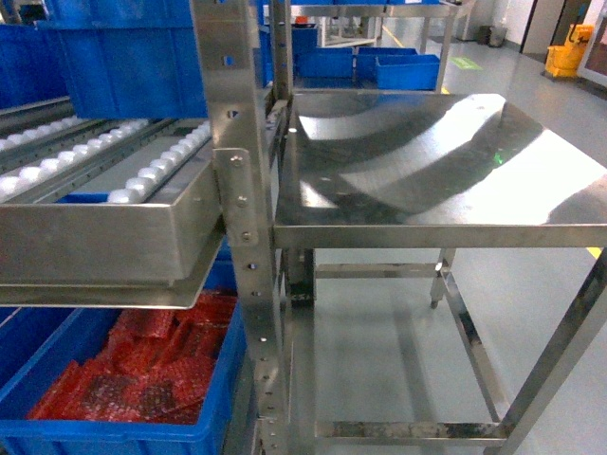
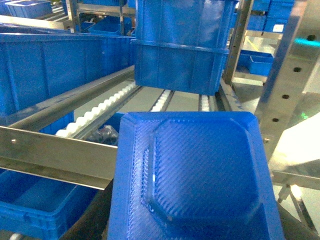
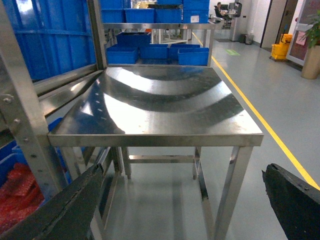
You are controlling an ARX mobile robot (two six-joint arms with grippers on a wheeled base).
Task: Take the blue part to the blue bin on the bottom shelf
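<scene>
The blue part (image 2: 200, 175), a square moulded tray with an octagonal recess, fills the lower half of the left wrist view. My left gripper (image 2: 192, 231) is shut on it, with dark fingers (image 2: 92, 220) showing only at the part's lower edges. Beyond it lies a shelf (image 2: 55, 150) (image 1: 104, 242) with white roller tracks (image 2: 100, 107). Blue bins (image 2: 180, 60) (image 1: 128, 66) stand at the back of the rollers. My right gripper (image 3: 184, 172) is open and holds nothing, facing the steel table. Neither gripper shows in the head view.
A square steel table (image 1: 531, 232) (image 3: 155, 135) stands right of the rack upright (image 1: 248, 246). Under the roller level sits a blue bin (image 1: 114, 438) of red wrapped parts (image 1: 152, 370). More blue bins (image 3: 155, 50) sit behind the table.
</scene>
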